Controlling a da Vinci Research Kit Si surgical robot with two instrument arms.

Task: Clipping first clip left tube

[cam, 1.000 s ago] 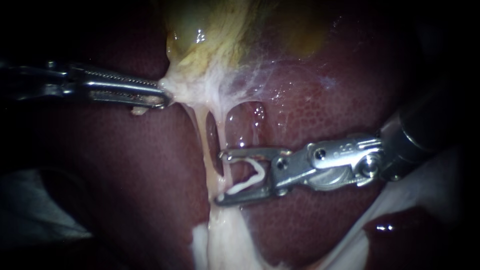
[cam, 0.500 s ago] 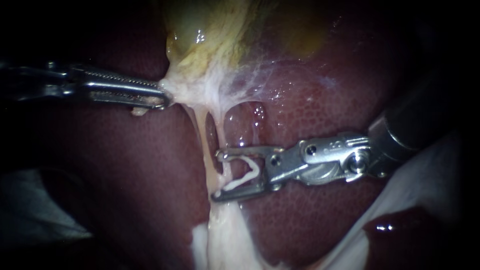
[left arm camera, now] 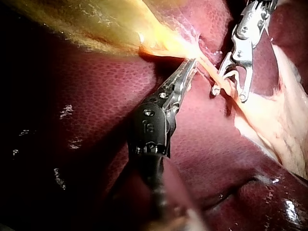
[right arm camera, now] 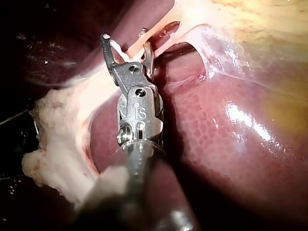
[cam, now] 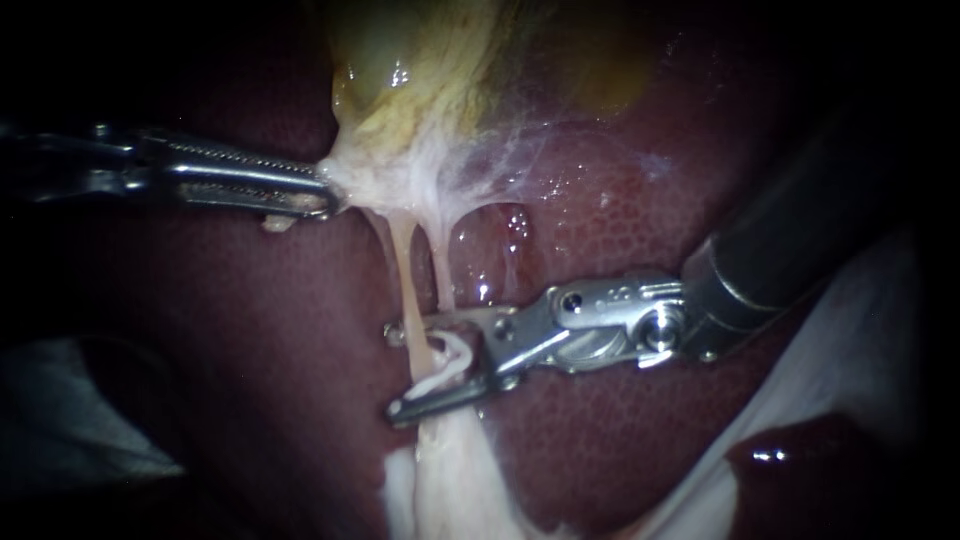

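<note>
L instrument (cam: 322,192) enters from the left edge, jaws pinched together on the pale lower end of the gallbladder (cam: 430,70); tissue there looks stretched. Below that grip two thin strands run down over the liver (cam: 620,200) — the left tube (cam: 400,265) and, just beside it, a right tube (cam: 439,265). R instrument (cam: 395,372): jaws stand apart w/ a white clip (cam: 452,362) seated between them, both touching it — the left tube passes through the gap near the tips.
</note>
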